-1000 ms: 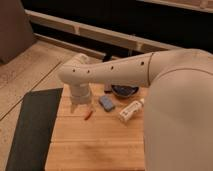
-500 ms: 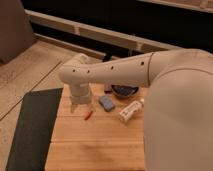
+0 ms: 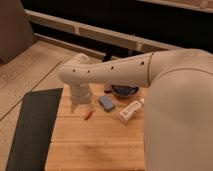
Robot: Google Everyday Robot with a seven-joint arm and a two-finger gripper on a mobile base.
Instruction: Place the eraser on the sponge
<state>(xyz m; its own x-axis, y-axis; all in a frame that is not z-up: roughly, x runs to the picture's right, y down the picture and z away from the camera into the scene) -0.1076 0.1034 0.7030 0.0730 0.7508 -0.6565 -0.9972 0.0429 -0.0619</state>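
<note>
The sponge (image 3: pixel 106 103), a flat blue-grey pad, lies on the wooden table (image 3: pixel 100 145) near its far edge. Just behind it, a very small dark block that looks like the eraser (image 3: pixel 106 92) sits beside the bowl. My arm reaches in from the right and bends down in a cream cylinder (image 3: pixel 80 92). The gripper (image 3: pixel 77 107) is at that cylinder's lower end, well above the table, to the left of the sponge and apart from it.
A round dark bowl (image 3: pixel 124 91) stands behind the sponge to its right. In front of the bowl lies a white tube-like bottle (image 3: pixel 130 111), and a thin red chili-shaped piece (image 3: pixel 89 115) rests left of the sponge. A dark mat (image 3: pixel 30 130) borders the table's left side.
</note>
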